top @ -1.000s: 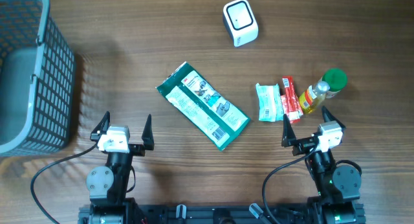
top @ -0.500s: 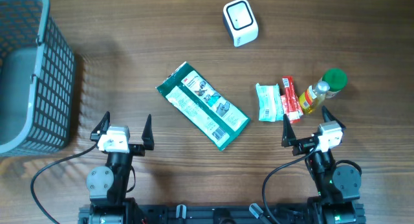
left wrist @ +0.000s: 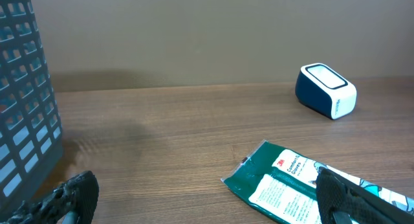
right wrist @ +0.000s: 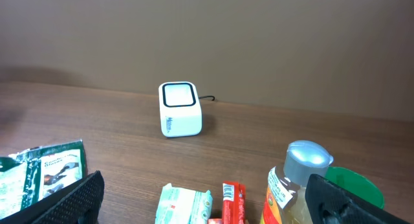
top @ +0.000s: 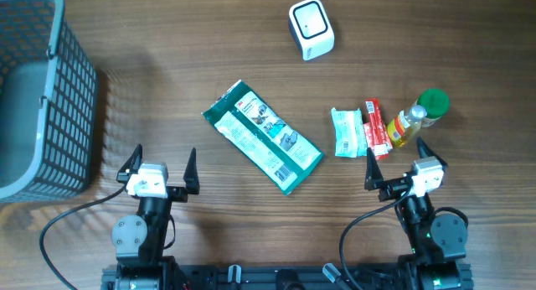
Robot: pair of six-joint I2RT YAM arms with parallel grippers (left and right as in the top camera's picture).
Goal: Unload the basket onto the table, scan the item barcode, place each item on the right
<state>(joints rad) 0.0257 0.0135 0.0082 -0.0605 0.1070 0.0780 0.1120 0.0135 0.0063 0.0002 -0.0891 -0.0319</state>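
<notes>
Count: one grey plastic mesh basket [top: 71, 114], one white box-shaped scanner [top: 311, 28], one large green flat packet [top: 262, 136], one small pale-green wrapper [top: 347, 132], one red carton [top: 376, 127], one yellow bottle [top: 406, 125], one round green object.

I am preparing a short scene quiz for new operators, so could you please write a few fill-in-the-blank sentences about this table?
1. The left gripper and the right gripper both stand ___ and hold nothing.
2. The mesh basket stands on the robot's ___ side of the table.
3. The largest item, lying flat mid-table, is a ___ packet.

Missing words: open; left; green.
</notes>
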